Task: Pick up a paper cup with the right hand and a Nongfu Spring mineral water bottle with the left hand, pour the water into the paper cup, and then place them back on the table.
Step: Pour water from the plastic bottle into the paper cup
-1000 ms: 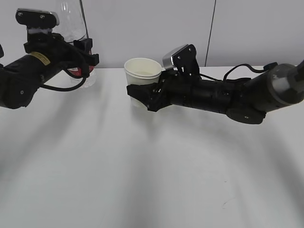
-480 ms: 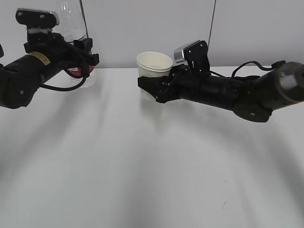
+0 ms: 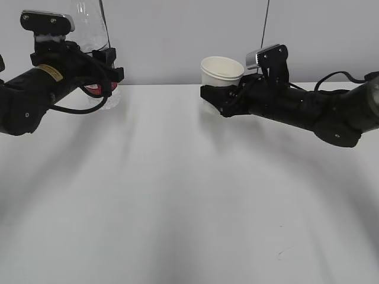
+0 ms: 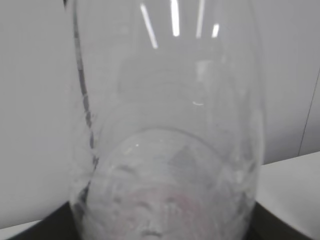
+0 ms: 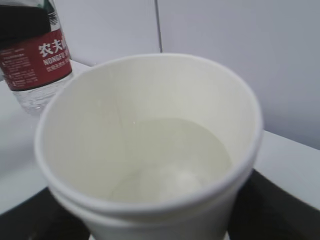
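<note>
The Nongfu Spring bottle [image 3: 90, 31] stands upright at the far left, its top out of frame and its red label [image 5: 35, 60] low on its body. My left gripper [image 3: 107, 73] is shut on its middle. In the left wrist view the clear bottle [image 4: 170, 130] fills the picture between two black fingers [image 4: 60, 227]. My right gripper [image 3: 214, 97] is shut on the paper cup [image 3: 222, 70], held upright right of centre. Water lies in the cup [image 5: 150, 145]. I cannot tell whether the cup's base touches the table [image 3: 189, 195].
A white wall with a dark vertical seam [image 3: 266, 23] runs behind the table's far edge. A small dark scuff [image 3: 283, 253] marks the tabletop at the front right. A black cable [image 3: 77, 107] loops under the left arm.
My right arm has carried the cup to the right and further back, away from the bottle. The left arm and the bottle have not moved.
</note>
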You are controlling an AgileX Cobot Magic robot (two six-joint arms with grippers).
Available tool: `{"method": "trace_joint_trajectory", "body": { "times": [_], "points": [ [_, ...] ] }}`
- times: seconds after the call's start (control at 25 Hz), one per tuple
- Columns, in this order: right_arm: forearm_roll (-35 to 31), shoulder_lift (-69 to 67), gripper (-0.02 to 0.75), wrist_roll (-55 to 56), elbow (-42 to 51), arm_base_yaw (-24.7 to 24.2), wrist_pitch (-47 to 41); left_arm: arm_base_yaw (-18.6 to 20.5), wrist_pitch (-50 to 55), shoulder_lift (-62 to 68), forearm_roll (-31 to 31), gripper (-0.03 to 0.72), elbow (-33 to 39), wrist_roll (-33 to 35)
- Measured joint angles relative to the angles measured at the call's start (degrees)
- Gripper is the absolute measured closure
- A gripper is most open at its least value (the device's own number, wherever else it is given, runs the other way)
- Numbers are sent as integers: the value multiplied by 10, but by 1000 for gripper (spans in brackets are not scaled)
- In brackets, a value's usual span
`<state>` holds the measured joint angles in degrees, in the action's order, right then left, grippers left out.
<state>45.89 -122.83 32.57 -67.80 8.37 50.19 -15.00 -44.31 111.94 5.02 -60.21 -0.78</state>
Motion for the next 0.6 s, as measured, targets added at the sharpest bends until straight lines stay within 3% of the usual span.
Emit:
{"method": "trace_joint_trajectory", "body": {
  "times": [0.6],
  "points": [
    [-35,0,227,-57,0,-46,-67,0,-3,29,1,351,0,0]
  ]
}}
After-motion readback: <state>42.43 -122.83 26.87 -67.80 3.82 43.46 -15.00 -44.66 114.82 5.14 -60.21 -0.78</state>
